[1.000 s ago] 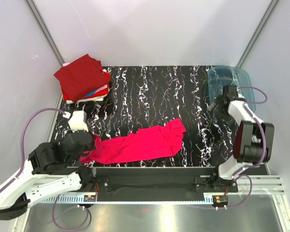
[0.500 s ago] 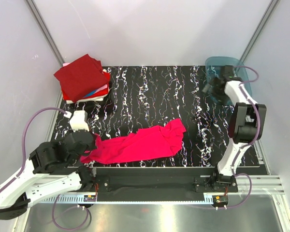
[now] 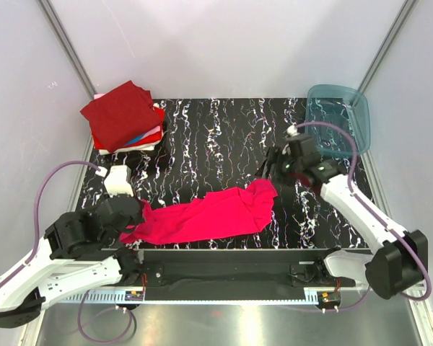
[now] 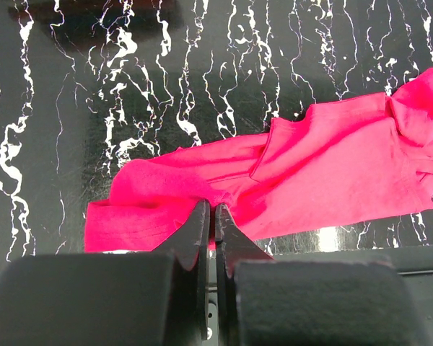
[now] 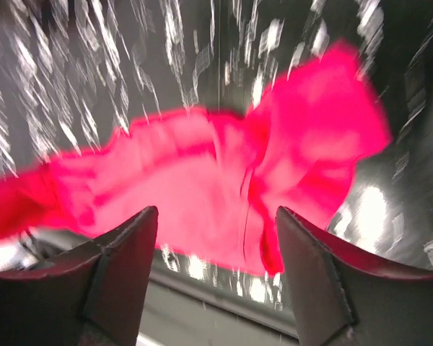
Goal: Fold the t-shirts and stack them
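Observation:
A bright magenta-pink t-shirt [image 3: 209,214] lies crumpled in a long strip near the front edge of the black marbled table [image 3: 216,137]. My left gripper [image 3: 133,216] is shut on the shirt's left end [image 4: 173,209]. My right gripper [image 3: 274,166] is open and empty, hovering above the shirt's right end [image 5: 289,144]. A stack of folded t-shirts [image 3: 124,117], dark red on top with white, blue and red beneath, sits at the back left corner.
A teal translucent plastic bin [image 3: 339,119] stands at the back right corner. White walls and metal posts enclose the table. A metal rail [image 3: 224,274] runs along the front edge.
My right arm swung from the teal bin at the back right to above the pink shirt's right end. The left gripper and the shirt have not moved.

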